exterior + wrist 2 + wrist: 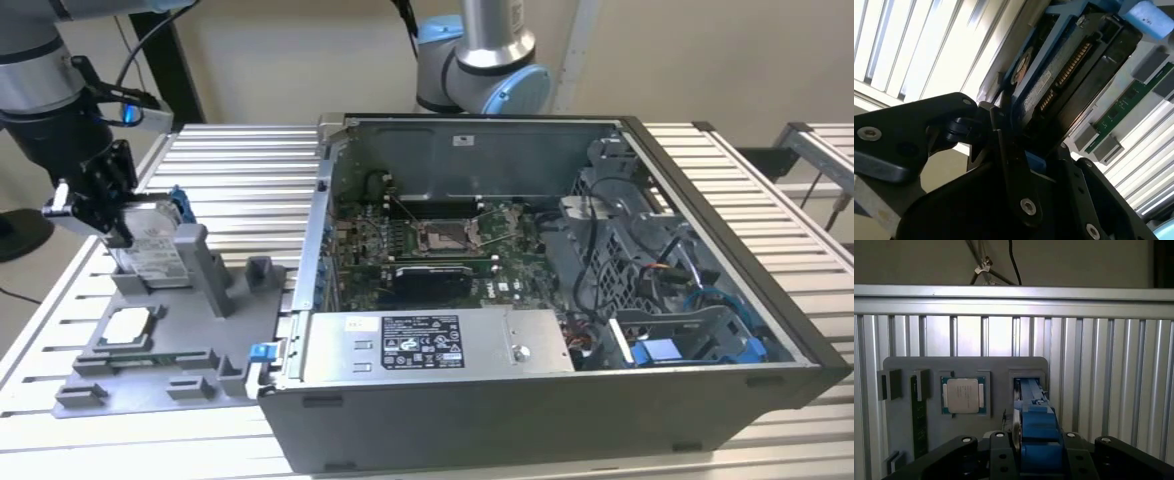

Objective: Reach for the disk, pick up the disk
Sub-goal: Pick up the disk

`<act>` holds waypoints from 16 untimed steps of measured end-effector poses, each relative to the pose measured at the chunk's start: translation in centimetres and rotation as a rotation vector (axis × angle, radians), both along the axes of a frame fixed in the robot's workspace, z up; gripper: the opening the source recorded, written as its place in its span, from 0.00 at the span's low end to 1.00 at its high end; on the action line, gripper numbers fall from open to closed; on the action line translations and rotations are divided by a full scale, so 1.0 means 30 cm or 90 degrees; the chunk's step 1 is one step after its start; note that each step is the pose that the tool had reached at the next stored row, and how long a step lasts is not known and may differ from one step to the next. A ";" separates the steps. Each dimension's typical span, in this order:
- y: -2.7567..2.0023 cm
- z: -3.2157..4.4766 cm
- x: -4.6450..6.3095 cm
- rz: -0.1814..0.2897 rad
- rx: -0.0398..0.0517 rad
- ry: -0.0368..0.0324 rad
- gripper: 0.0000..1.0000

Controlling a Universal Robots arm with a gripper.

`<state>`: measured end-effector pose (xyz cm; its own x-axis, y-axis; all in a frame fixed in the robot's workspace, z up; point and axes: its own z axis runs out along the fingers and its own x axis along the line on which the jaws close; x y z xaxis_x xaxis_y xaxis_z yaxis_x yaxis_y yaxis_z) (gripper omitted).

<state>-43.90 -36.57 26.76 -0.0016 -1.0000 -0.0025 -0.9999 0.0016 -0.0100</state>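
We are seeing end effector [118, 228] clamping the disk [150, 245] by both faces | disk standing on edge in grey holder [160, 345], directly between its tips | long axis running straight out from it

Slatted table [240, 160] with tray [147, 362] and case [534, 412]

No print could be read. A black-white sticker [420, 342] was noted on the power supply [527, 345], and a white label [144, 258] on the disk [150, 232], at 9 o'clock from the case [534, 420].
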 end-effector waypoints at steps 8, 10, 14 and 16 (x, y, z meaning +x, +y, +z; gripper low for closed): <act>-0.010 0.000 0.000 0.000 0.0000 0.0000 0.00; -0.010 0.000 0.000 0.000 0.0000 0.0000 0.00; -0.010 0.000 0.000 0.000 0.0000 0.0000 0.00; -0.010 0.000 0.000 0.000 0.0000 0.0000 0.00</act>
<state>-43.90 -36.88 26.76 -0.0016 -1.0000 -0.0025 -0.9999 0.0017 -0.0100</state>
